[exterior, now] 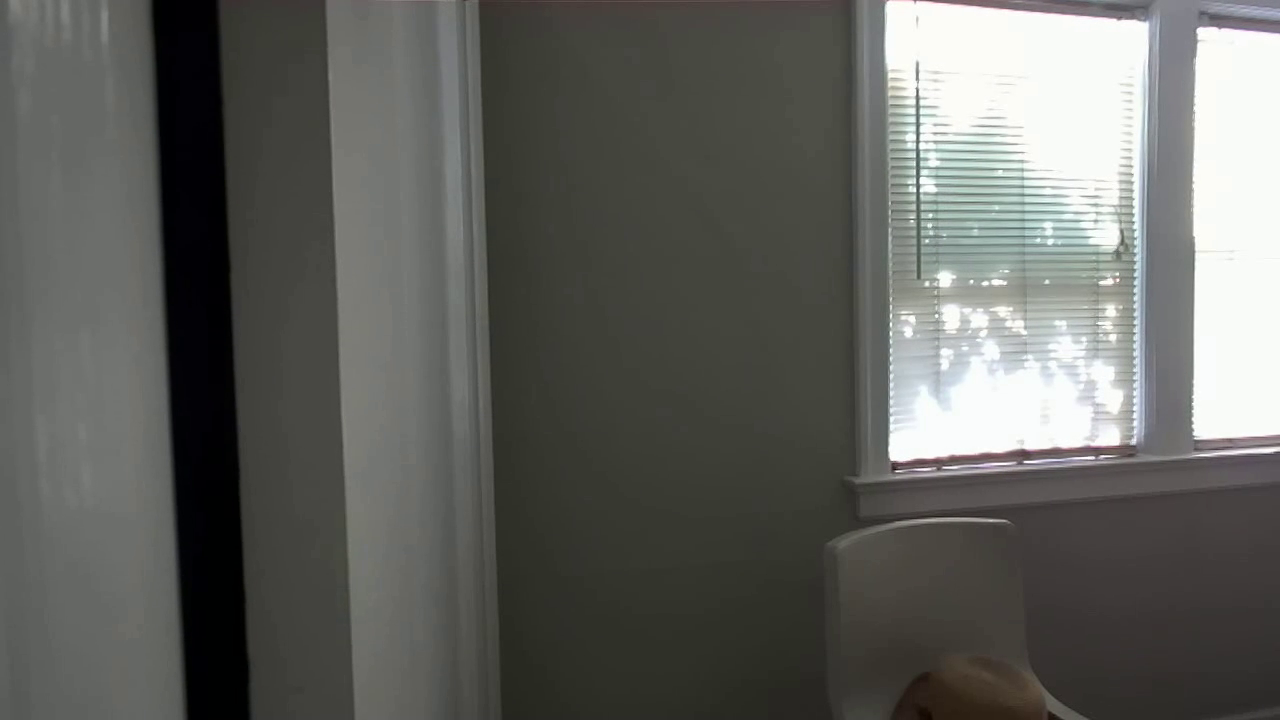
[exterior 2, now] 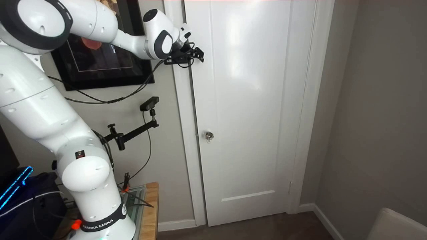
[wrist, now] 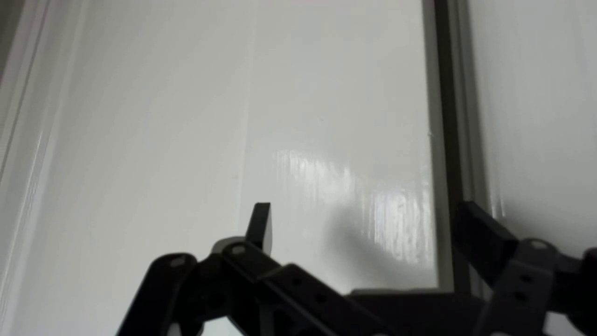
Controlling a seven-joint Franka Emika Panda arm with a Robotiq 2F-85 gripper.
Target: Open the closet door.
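Note:
The closet door (exterior 2: 248, 100) is a tall white panel. It also fills much of the wrist view (wrist: 326, 107) and seems to show at a steep angle in an exterior view (exterior: 395, 350). A dark gap runs along its handle-side edge, so it looks slightly ajar. A small shiny round knob (exterior 2: 209, 136) sits near that edge. My gripper (exterior 2: 199, 55) is high up at that edge, well above the knob. In the wrist view the gripper (wrist: 366, 224) is open and empty, one finger over the door's face, the other at the gap. Whether it touches the door I cannot tell.
White frame trim (exterior 2: 186, 133) borders the door. A framed picture (exterior 2: 110, 78) hangs behind the arm. A camera on a black bracket (exterior 2: 138, 131) sticks out left of the door. A white chair (exterior: 920, 590) stands below the window (exterior: 1015, 250). Cables hang from the arm.

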